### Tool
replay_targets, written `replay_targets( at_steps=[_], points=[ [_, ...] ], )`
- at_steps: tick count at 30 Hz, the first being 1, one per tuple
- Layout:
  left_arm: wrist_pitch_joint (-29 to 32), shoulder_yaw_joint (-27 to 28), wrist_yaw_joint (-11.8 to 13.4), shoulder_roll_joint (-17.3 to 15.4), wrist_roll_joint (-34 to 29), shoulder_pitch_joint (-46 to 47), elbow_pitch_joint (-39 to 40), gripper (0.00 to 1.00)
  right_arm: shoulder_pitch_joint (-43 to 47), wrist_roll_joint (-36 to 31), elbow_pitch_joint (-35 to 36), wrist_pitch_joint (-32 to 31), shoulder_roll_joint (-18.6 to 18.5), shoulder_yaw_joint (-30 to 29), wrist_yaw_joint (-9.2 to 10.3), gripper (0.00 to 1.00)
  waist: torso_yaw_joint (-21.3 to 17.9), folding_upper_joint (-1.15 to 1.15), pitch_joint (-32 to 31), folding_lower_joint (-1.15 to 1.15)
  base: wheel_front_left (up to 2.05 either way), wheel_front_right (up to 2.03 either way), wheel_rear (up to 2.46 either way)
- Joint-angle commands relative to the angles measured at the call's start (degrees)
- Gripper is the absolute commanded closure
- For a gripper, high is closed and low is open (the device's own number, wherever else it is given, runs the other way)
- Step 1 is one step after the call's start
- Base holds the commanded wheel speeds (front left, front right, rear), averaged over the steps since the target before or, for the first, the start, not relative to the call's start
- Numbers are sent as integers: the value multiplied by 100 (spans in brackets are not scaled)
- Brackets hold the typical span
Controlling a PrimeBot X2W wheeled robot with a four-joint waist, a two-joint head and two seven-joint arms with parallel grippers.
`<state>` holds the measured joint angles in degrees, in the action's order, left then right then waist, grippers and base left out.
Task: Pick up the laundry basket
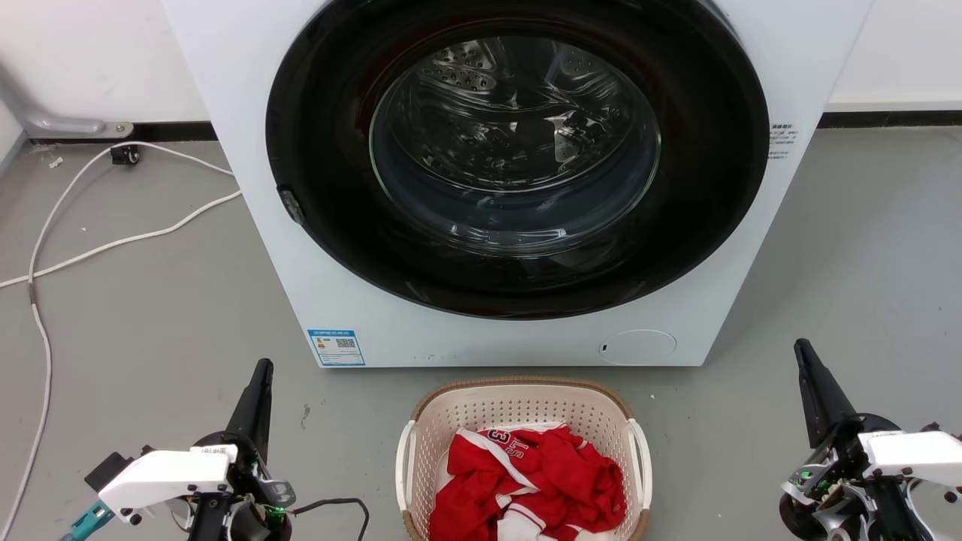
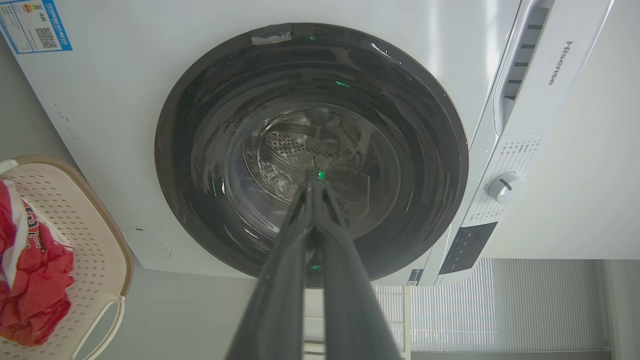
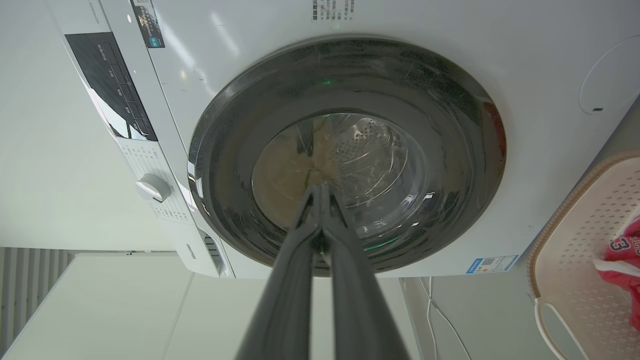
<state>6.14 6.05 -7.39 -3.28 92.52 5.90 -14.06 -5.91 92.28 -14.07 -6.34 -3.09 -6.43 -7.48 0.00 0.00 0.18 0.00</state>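
Basket (image 1: 518, 409) stands on the grey floor (image 1: 150, 300) directly before the washer (image 1: 225, 90), near its base and not touching it, roughly midway between the two arms. It is upright, with the brown rim uppermost. A red and white garment (image 1: 530, 481) lies bunched inside. One white handle shows on each side of the basket, and neither is gripped.

Left gripper (image 1: 263, 368) is held high at the basket's left, well apart from it. Its fingers are pressed together tip to tip and hold nothing. Right gripper (image 1: 803, 352) sits at the basket's right, also well apart, with fingers closed against each other and empty. Both wrist views confirm the closed fingers, each pair pointing toward the washer's round dark door (image 1: 518, 158), with the basket at the edge of view.

A blue label (image 1: 336, 347) is fixed at the lower left of the washer front. A white cable (image 1: 113, 244) runs across the floor to the washer's left.
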Motion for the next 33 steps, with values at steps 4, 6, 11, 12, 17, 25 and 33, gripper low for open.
replay_targets(
  at_steps=[4, 6, 11, 12, 17, 25, 33],
  points=[
    [18, 19, -19, 7, -6, 62, -8, 100, -70, -8, -6, -21, 20, -9, -2, 100, 0, 0, 0, 0, 0, 0, 0],
    [20, 21, -19, 7, -8, 62, -8, 100, -70, -9, -6, -22, 20, -10, -2, 100, 0, 0, 0, 0, 0, 0, 0],
    [25, 24, -19, 11, -12, 62, -8, 100, -70, -10, -6, -23, 20, -11, -2, 100, 0, 0, 0, 0, 0, 0, 0],
    [25, 24, -19, 10, -13, 62, -8, 100, -71, -11, -6, -23, 21, -11, -2, 100, 0, 0, 0, 0, 0, 0, 0],
    [28, 26, -19, 12, -16, 63, -9, 100, -71, -12, -6, -23, 21, -12, -2, 100, 0, 0, 0, 0, 0, 0, 0],
    [18, 12, 0, 9, -3, 2, -1, 0, 0, -1, 1, -7, 4, -4, 0, 0, 0, 0, 0, 0, 0, 0, 0],
    [-165, -246, 5, 24, -2, 65, -57, 0, 67, -133, 2, 157, 0, 60, 0, 0, -3, 0, 3, 0, 0, 0, 0]
  ],
)
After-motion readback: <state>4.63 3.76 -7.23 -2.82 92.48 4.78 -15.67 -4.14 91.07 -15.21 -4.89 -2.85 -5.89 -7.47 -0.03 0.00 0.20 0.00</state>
